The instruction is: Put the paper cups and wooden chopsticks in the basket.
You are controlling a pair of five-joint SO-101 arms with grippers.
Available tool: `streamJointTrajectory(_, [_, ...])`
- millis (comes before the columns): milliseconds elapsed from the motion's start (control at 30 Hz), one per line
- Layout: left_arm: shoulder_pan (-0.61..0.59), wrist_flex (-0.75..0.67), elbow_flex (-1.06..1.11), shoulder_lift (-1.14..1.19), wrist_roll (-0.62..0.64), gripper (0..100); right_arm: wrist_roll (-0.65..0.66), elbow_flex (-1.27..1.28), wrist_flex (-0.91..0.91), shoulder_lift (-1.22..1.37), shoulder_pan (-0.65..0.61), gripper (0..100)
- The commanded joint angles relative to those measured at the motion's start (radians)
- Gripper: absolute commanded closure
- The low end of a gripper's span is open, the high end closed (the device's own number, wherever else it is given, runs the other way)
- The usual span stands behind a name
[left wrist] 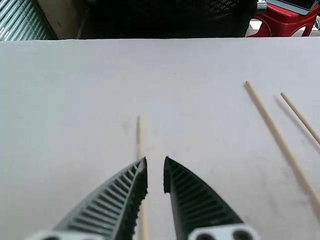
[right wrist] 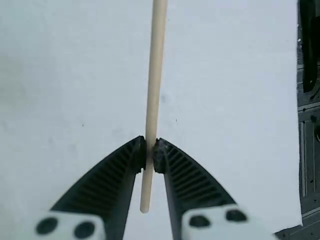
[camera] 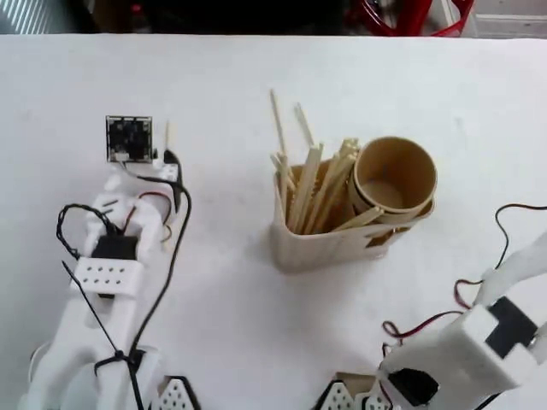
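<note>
A smooth basket (camera: 325,248) stands mid-table with several wooden chopsticks (camera: 312,188) upright in it and stacked paper cups (camera: 395,178) at its right end. My left gripper (left wrist: 155,165) hovers low over the table, open by a narrow gap. One chopstick (left wrist: 139,135) lies on the table between its fingers, close to one finger; from above this chopstick (camera: 167,135) pokes out past the left gripper (camera: 169,159). My right gripper (right wrist: 149,145) is shut on a chopstick (right wrist: 155,75) near its end. Two more chopsticks (left wrist: 280,140) show flat on the table.
The right arm (camera: 466,359) sits at the front right corner with red and black cables (camera: 504,231) looping beside it. The table's dark edge (right wrist: 310,125) runs close to the right gripper. Red chair legs (camera: 402,17) stand past the far edge.
</note>
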Motion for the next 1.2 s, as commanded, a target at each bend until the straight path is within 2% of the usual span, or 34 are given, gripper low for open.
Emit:
streamJointTrajectory(0, [0.007, -0.02, -0.005, -0.024, -0.011, 92, -0.095, -0.017, 0.025, -0.177, -0.053, 98.0])
streamJointTrajectory(233, [0.007, -0.02, -0.005, -0.024, -0.011, 92, -0.261, 0.229, 0.021, -0.558, -0.259, 98.0])
streamJointTrajectory(467, [0.007, -0.02, -0.005, -0.024, -0.011, 92, -0.499, 0.476, -0.102, -1.02, -0.638, 98.0])
streamJointTrajectory(633, [0.007, -0.02, -0.005, -0.024, -0.011, 92, -0.641, 0.595, -0.22, -1.224, -0.852, 98.0])
streamJointTrajectory(767, [0.008, -0.02, -0.005, -0.024, -0.011, 92, -0.732, 0.833, -0.346, -1.362, -1.021, 98.0])
streamJointTrajectory(933, [0.01, -0.02, -0.005, -0.024, -0.011, 92, -0.76, 1.197, -0.591, -1.558, -1.106, 98.0])
streamJointTrajectory(1167, [0.012, -0.02, -0.005, -0.024, -0.011, 92, -0.764, 1.557, -0.9, -1.653, -1.104, 98.0])
